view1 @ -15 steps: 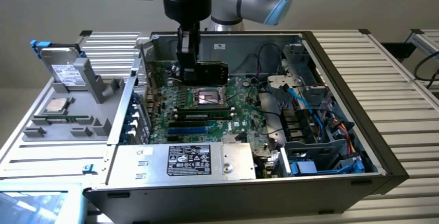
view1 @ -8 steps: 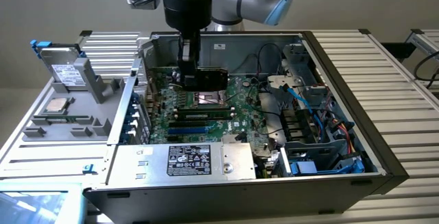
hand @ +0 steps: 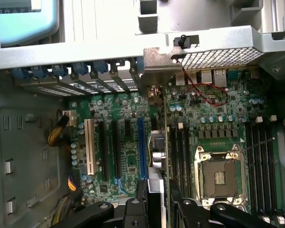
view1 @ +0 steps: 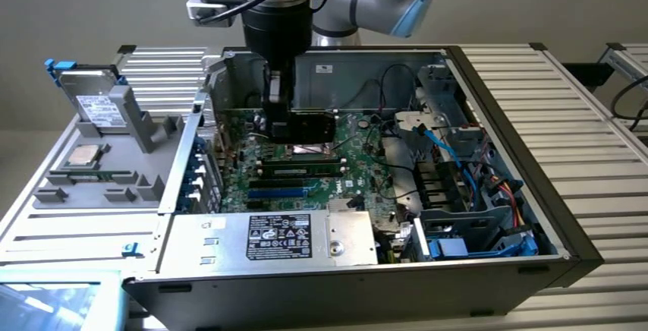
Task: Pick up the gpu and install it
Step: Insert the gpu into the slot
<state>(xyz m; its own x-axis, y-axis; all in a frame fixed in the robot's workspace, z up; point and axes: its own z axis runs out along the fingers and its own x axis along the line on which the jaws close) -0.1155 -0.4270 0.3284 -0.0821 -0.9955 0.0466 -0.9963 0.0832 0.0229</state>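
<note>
Black-shrouded gpu [view1: 312, 127] hung above the motherboard [view1: 350, 152] inside the case [view1: 354, 73], pinched by the claw [view1: 278, 122]. From the wrist it appeared edge-on, its faces hidden.

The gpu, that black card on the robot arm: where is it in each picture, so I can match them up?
Exterior view: the gpu hangs in the gripper over the middle of the motherboard.
Wrist view: the gpu is seen edge-on, clamped between the gripper's fingers.
Shared landmark: the CPU socket, right beside the card in both views.
</note>
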